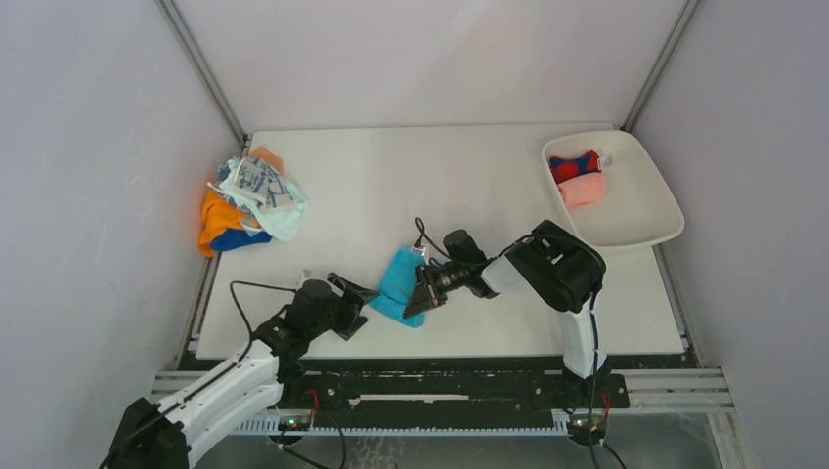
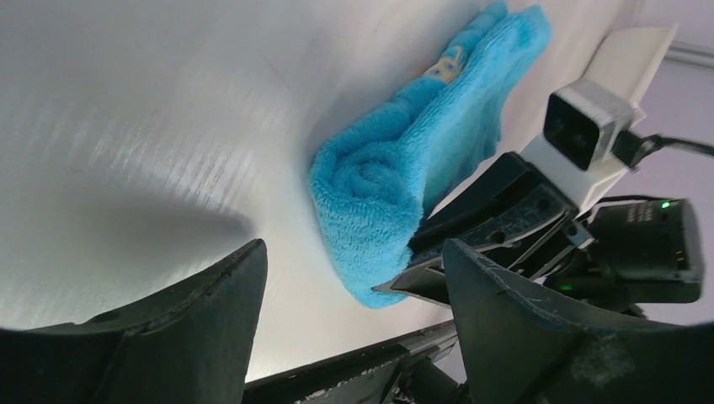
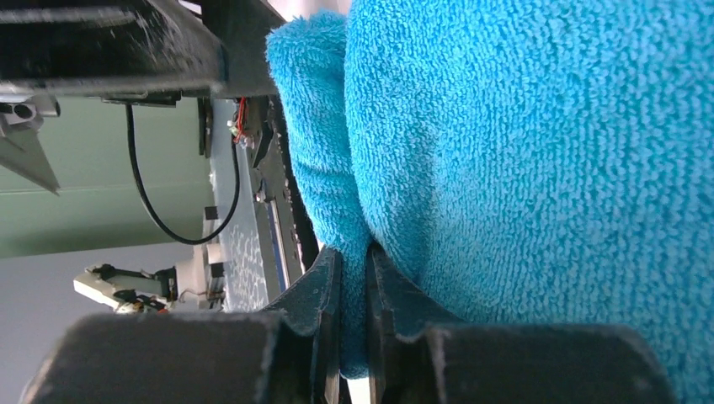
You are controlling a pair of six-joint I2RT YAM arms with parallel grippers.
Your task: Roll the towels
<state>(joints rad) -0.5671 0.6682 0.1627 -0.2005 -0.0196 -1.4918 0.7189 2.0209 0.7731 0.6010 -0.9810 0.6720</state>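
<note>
Right gripper pinches a rolled bright blue towel near the table's near edge. Left gripper sits beside it, jaws spread.

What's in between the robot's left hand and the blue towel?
Just a bare strip of white table. The left wrist view shows it best: the open left hand points at the rolled blue towel.

Nothing is reading clearly from where I am standing. A small pale tag is showing on the bright blue towel, its marks possibly letters but too blurred. The white towel is showing only blue-grey print.
</note>
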